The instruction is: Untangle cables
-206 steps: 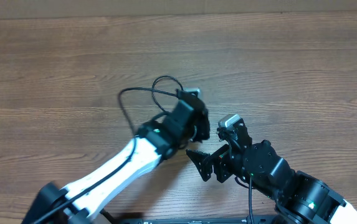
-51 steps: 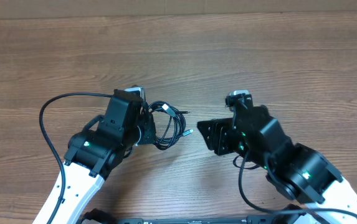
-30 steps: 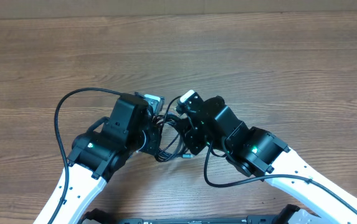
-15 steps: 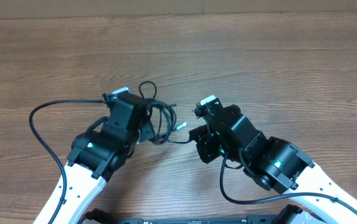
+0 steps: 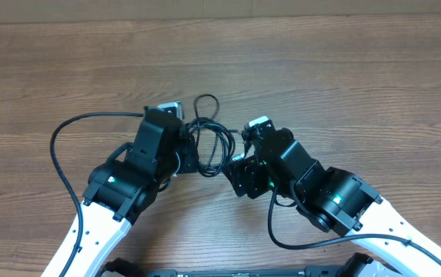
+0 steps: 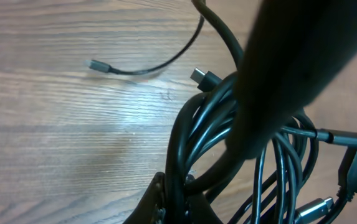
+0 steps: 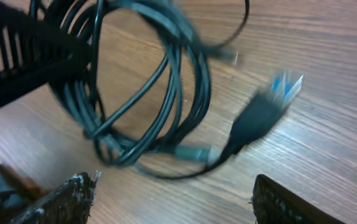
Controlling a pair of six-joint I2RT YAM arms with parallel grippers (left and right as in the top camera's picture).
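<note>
The cables are thin black cords gathered into one loose coil of several overlapping loops, tangled together and crossing one another. The coil sits over the wooden desk, and its near-left side is pinched in the closed left end effector; the loops hang above the wood. One smaller loop stands out from the far side of the bundle. A single loose strand curves away from the coil and ends in a small silvery plug hanging above the wood. Another end carries a larger dark plug with a metal tip showing blue, blurred in the right wrist view.
</note>
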